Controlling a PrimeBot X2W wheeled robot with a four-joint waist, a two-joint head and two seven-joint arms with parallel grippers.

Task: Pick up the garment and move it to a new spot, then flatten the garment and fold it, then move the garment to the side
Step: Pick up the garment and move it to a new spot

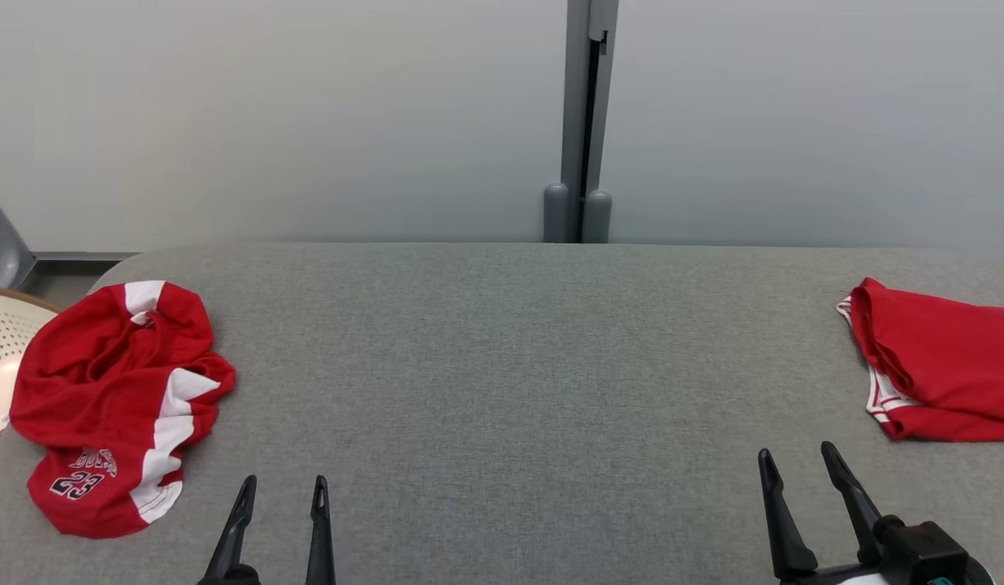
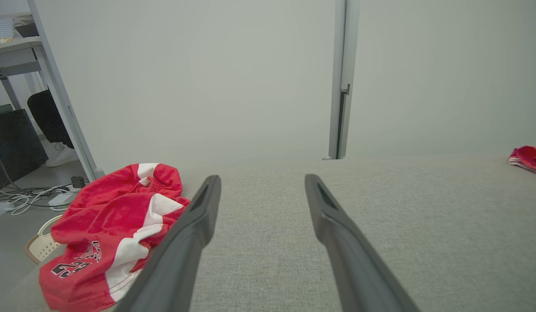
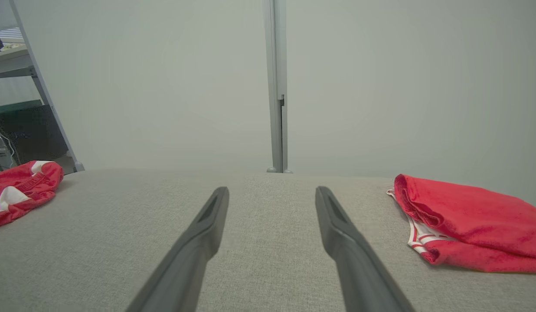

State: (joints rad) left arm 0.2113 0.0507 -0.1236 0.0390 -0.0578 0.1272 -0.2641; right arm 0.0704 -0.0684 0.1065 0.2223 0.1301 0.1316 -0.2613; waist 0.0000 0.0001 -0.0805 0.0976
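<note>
A crumpled red garment (image 1: 116,406) with white side stripes and a "23" print lies bunched at the table's left edge; it also appears in the left wrist view (image 2: 107,229) and small in the right wrist view (image 3: 21,190). My left gripper (image 1: 281,491) stands open near the front edge, just right of that garment, nothing between its fingers (image 2: 261,180). My right gripper (image 1: 794,455) is open at the front right, empty, with its fingertips apart (image 3: 272,190).
A second red garment (image 1: 941,366), folded with white trim, lies at the table's right edge (image 3: 463,221). A pale perforated basket (image 1: 2,349) sits beyond the left edge. A grey post (image 1: 583,122) stands behind the grey fabric table (image 1: 510,366).
</note>
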